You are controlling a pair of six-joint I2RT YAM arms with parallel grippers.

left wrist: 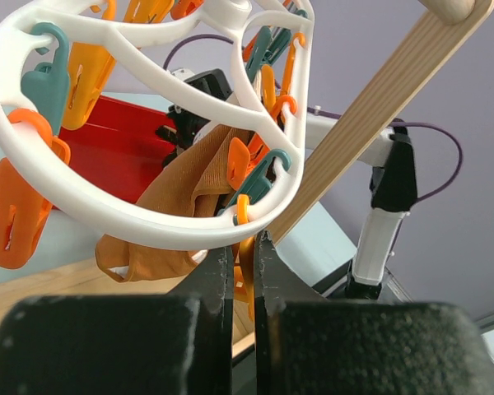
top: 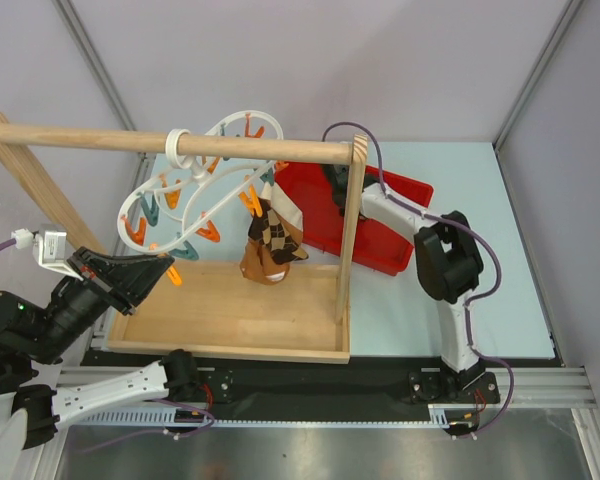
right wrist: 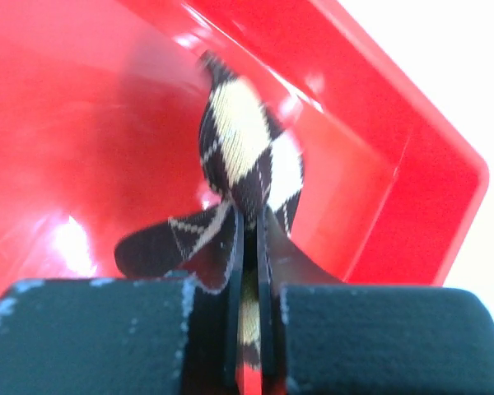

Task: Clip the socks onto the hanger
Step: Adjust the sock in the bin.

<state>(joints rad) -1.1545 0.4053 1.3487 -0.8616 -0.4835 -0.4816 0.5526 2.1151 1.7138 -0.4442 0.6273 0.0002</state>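
Right tool (right wrist: pixel 249 226), bottom centre, pinches an argyle sock (right wrist: pixel 249 156) between near-closed fingers; red bin (right wrist: pixel 74 123) fills the background.

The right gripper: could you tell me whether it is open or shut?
Shut: the right gripper pinches an argyle sock in the red bin.

White hanger (left wrist: pixel 107 220), orange and teal pegs (left wrist: pixel 16 210), socks (right wrist: pixel 239 144) apparently brown-cream argyle, red bin (right wrist: pixel 66 99)

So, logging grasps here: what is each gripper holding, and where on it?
Right gripper: a sock, pinched at a bunched fold in the red bin. Left gripper: an orange peg hanging from the hanger's rim.
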